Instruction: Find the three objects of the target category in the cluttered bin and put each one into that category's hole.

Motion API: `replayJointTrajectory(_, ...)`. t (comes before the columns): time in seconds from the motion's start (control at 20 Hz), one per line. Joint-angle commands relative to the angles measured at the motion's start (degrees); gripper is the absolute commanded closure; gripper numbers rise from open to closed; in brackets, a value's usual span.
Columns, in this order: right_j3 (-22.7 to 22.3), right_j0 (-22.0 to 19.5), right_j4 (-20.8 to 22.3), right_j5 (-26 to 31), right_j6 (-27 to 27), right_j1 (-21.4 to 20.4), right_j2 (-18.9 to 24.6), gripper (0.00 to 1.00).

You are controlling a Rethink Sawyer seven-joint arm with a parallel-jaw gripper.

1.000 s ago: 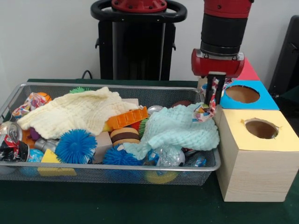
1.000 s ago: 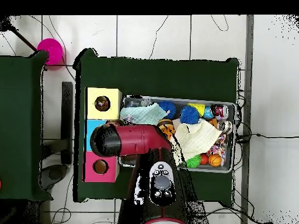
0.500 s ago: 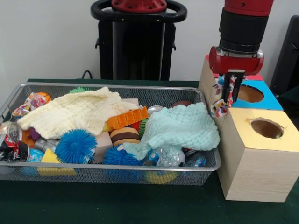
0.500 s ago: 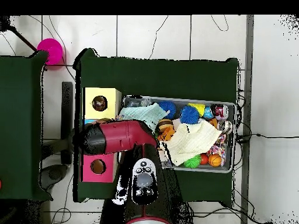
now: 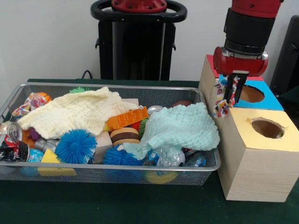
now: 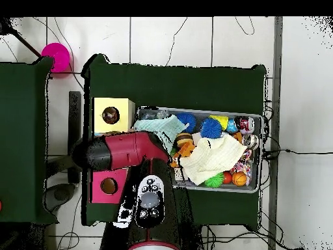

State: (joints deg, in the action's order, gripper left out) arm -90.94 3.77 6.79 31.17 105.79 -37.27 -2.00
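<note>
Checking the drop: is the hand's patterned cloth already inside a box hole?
No, the patterned cloth dangles from the hand, outside the blue box.

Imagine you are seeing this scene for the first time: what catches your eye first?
The red and black robot arm's tool hangs over the blue-topped wooden box, holding a crumpled multicoloured wrapper. Beside the boxes sits a wire mesh bin heaped with toys, with a pale yellow cloth and a mint green cloth on top.

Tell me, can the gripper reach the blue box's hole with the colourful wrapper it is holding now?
Probably yes. The gripper, shut on the colourful wrapper, hangs beside the blue box's hole, which lies open with nothing over it.
</note>
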Motion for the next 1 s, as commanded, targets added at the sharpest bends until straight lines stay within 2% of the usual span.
replayJointTrajectory(0.05, 6.23, 3.5, -3.21, 5.45, 6.98, 2.56, 6.15, 1.0)
replayJointTrajectory(0.6, 4.58, 3.78, -4.29, 11.02, 6.78, -1.67, 5.74, 1.0)
replayJointTrajectory(1.0, 4.91, 3.51, -4.31, 15.61, 4.32, -4.04, 4.86, 1.0)
